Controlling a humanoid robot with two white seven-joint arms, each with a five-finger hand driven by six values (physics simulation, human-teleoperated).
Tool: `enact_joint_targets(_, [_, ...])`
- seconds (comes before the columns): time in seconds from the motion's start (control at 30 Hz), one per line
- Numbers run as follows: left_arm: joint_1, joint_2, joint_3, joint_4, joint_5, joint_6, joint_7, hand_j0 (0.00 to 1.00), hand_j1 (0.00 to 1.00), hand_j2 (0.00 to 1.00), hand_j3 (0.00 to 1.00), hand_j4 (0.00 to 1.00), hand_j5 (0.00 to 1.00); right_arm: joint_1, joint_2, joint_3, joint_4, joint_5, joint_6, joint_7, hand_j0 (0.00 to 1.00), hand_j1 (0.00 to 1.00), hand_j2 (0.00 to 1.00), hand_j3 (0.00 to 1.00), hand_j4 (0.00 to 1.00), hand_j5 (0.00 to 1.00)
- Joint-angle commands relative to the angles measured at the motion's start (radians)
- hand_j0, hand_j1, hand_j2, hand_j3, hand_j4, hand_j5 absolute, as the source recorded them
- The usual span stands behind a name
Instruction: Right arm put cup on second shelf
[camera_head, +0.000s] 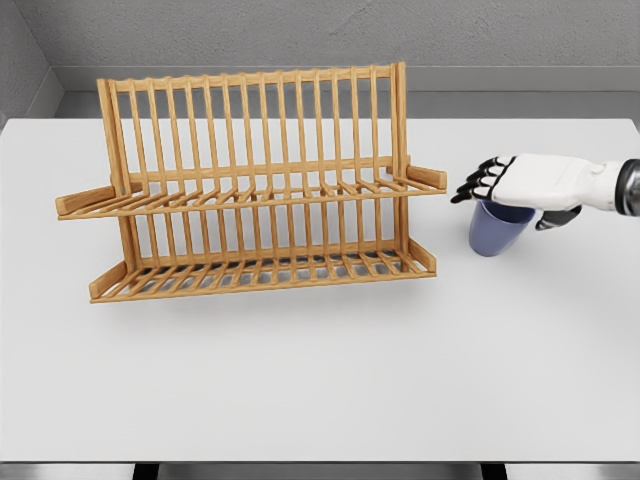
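The right hand (520, 185) reaches in from the right edge, palm down, white across the back with dark fingers (478, 184) pointing left toward the rack. It sits directly over the mouth of a blue cup (497, 230), covering the rim. The fingers look stretched out rather than wrapped around the cup wall, and the thumb seems to drop down on the cup's right side, but from here I cannot tell whether the hand actually has a grip on the cup or only rests on top of it.

The cup stands upright, wider at the top and narrowing toward its base. Its base appears to be on the white table (330, 380), with a faint shadow under it, though a slight lift would be hard to spot from this angle. It is just to the right of the wooden dish rack (250, 190), near the rack's right end and apart from it.

The rack is a two-tier piece of light wood with a tall slatted back. Its upper shelf (260, 197) runs across at about the height of the hand, and nothing is on it. The lower shelf (265, 270) sits close to the table and is likewise bare. The rack stands at a slight angle left of the table's middle, with grey wall behind.
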Motion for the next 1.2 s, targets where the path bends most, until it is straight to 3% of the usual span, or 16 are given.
enact_joint_targets(0.0, [0.0,0.0,0.0,0.0,0.0,0.0,0.0,1.0,1.0,1.0,1.0,1.0,1.0,-0.002,0.004,0.002,0.006,-0.004,0.003,0.0,1.0,1.0,1.0,1.0,1.0,1.0])
enact_joint_targets(0.4, [0.0,0.0,0.0,0.0,0.0,0.0,0.0,1.0,1.0,1.0,1.0,1.0,1.0,-0.005,0.004,0.017,0.029,-0.004,0.004,0.0,1.0,1.0,1.0,1.0,1.0,1.0])
enact_joint_targets(0.57, [0.0,0.0,0.0,0.0,0.0,0.0,0.0,1.0,1.0,1.0,1.0,1.0,1.0,-0.005,0.004,0.017,0.029,-0.004,0.004,0.0,0.77,0.77,0.77,0.77,0.77,0.77])
enact_joint_targets(1.17, [0.0,0.0,0.0,0.0,0.0,0.0,0.0,1.0,1.0,1.0,1.0,1.0,1.0,-0.017,-0.001,0.004,0.028,-0.004,0.004,0.0,0.73,0.73,0.73,0.73,0.73,0.73])
